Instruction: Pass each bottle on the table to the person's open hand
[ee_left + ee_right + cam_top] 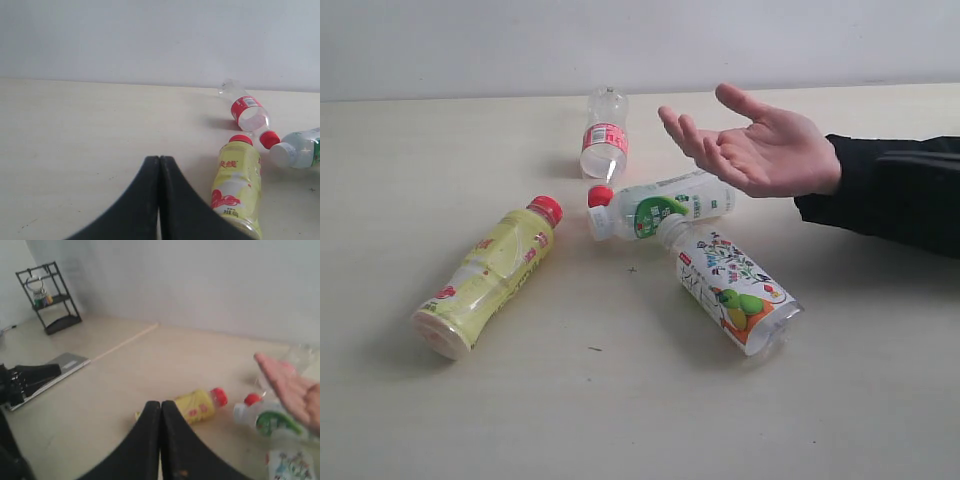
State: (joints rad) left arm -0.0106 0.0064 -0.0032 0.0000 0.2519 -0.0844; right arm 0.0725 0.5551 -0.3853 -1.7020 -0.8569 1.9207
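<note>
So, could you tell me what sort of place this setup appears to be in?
Probably a plain indoor lab or test room: a beige table against a blank white wall, four bottles lying loose on it, and a black rack standing by the wall in the right wrist view.

A black shelf rack (61, 322) stands near the grey wall (200, 280).
</note>
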